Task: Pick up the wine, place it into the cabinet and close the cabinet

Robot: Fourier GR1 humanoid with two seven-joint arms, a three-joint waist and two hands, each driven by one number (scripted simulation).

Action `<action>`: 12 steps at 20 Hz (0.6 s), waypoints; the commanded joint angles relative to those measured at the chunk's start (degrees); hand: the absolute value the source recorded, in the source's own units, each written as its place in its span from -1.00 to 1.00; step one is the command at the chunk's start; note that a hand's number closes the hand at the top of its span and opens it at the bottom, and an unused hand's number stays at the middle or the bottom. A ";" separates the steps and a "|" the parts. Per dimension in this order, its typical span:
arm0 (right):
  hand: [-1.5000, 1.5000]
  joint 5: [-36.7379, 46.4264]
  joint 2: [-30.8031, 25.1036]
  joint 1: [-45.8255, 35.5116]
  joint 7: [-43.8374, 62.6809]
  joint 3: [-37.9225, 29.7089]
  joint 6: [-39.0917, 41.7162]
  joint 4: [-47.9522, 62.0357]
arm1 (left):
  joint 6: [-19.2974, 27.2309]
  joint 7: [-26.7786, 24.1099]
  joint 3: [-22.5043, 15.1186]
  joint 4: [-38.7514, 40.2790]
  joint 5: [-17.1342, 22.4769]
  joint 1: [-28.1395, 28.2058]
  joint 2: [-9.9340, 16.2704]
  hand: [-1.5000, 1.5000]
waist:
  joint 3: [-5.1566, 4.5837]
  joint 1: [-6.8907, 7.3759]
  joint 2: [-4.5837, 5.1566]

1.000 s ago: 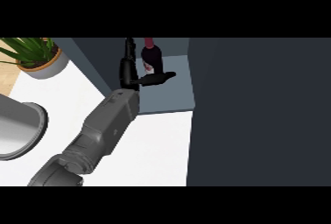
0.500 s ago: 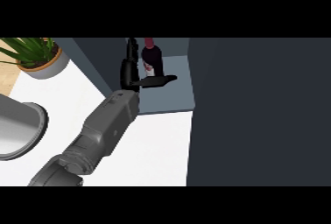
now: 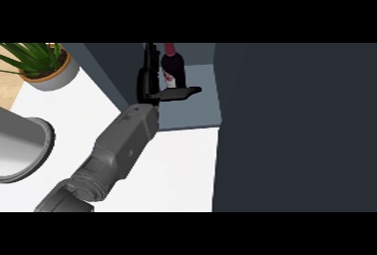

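Observation:
The wine bottle (image 3: 174,64), dark with a red neck and a pale label, stands upright on the grey-blue shelf (image 3: 195,112) inside the open cabinet. My left hand (image 3: 149,82) reaches into the cabinet from the lower left. Its fingers (image 3: 150,60) run straight along the bottle's left side, and its thumb (image 3: 177,93) sticks out to the right just in front of the bottle's base. The hand looks open, not curled round the bottle. My right hand does not show.
A large dark cabinet door (image 3: 294,124) fills the right side of the view. On the white counter (image 3: 177,169) a potted plant (image 3: 43,64) stands at the far left, and a grey round vessel (image 3: 18,149) sits at the left edge.
The thumb has slid slightly nearer to me, away from the bottle. The bottle stays upright on the shelf, barely shifted.

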 commanded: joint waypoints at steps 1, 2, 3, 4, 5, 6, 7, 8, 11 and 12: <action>-1.00 -1.21 0.35 2.16 1.84 0.21 -1.04 -4.72 | -2.45 -0.99 -2.73 -1.55 3.11 5.80 0.10 -1.00 | 0.09 0.79 -0.65; -1.00 -0.13 0.36 2.64 0.93 0.62 -0.84 -4.33 | -1.99 0.92 -2.79 -2.94 4.57 5.12 0.10 -1.00 | 0.10 1.21 -0.73; -1.00 -0.19 0.25 2.41 3.77 1.97 -1.61 -6.33 | 0.25 0.58 -4.00 -4.57 6.06 5.12 0.10 -1.00 | 0.08 0.82 -0.87; -1.00 -1.73 -0.79 1.65 4.81 0.28 -1.52 -7.00 | -0.70 1.01 -5.70 -5.03 6.33 6.13 0.10 -1.00 | 0.08 0.96 -0.75; -1.00 -1.52 0.02 0.67 0.36 -0.24 -0.54 -0.98 | 0.12 0.10 -8.00 -7.60 8.65 8.66 0.10 -1.00 | 0.11 0.76 -0.79; -1.00 0.36 0.68 2.01 2.82 2.41 -2.00 -5.41 | 0.44 0.16 -9.90 -8.83 8.74 10.25 0.10 -1.00 | 0.09 1.11 -0.96; -1.00 -1.61 -0.31 1.03 -1.89 -1.90 0.03 0.46 | 1.39 1.24 -10.64 -9.82 9.83 10.49 0.11 -1.00 | 0.13 1.79 -0.70; -1.00 -2.81 -0.73 0.99 2.58 -2.42 -1.63 -3.61 | 2.68 2.66 -13.06 -13.18 10.08 11.17 0.11 -1.00 | 0.12 2.47 -0.94; -1.00 -0.15 -0.36 1.71 0.41 -0.53 -1.12 -2.63 | 7.15 1.57 -21.63 -21.41 15.14 18.04 0.11 -1.00 | 0.12 1.80 -1.07; -1.00 2.54 0.68 1.71 2.78 2.69 -3.12 -4.79 | 8.69 3.72 -23.14 -24.46 15.51 18.07 0.11 -1.00 | 0.10 2.82 -1.07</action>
